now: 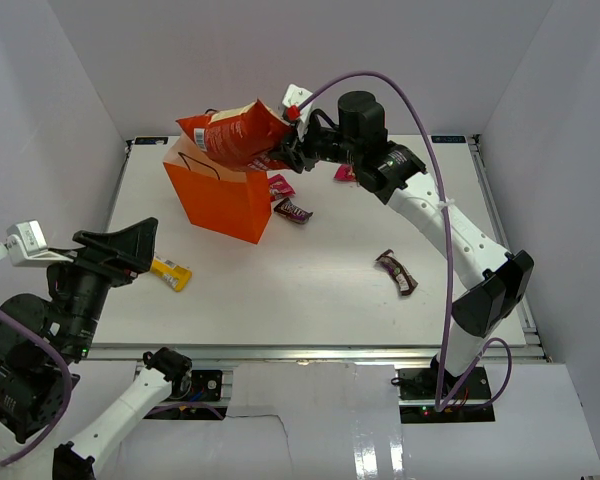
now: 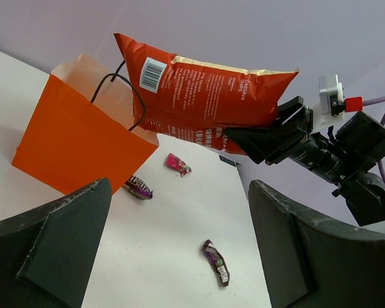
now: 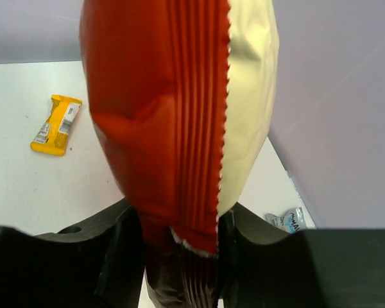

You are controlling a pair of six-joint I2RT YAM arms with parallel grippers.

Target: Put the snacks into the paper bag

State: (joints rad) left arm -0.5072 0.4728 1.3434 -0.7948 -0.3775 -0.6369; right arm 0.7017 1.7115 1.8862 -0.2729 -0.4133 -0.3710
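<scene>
My right gripper (image 1: 288, 150) is opening on the crimped end of the large red-orange-and-cream chip bag (image 1: 230, 133), with it still in the air over the open top of the orange paper bag (image 1: 220, 195); the chip bag fills the right wrist view (image 3: 173, 115) and shows in the left wrist view (image 2: 205, 96). The paper bag (image 2: 77, 138) stands upright with black loop handles. My left gripper (image 1: 130, 245) is open and empty at the near left, beside a yellow packet (image 1: 170, 273). A dark purple candy bar (image 1: 292, 210) and a magenta packet (image 1: 280, 186) lie right of the bag.
Another dark candy bar (image 1: 397, 272) lies at mid right, also in the left wrist view (image 2: 217, 262). A pale blue packet (image 3: 285, 219) lies near the back wall. White enclosure walls surround the table (image 1: 310, 290).
</scene>
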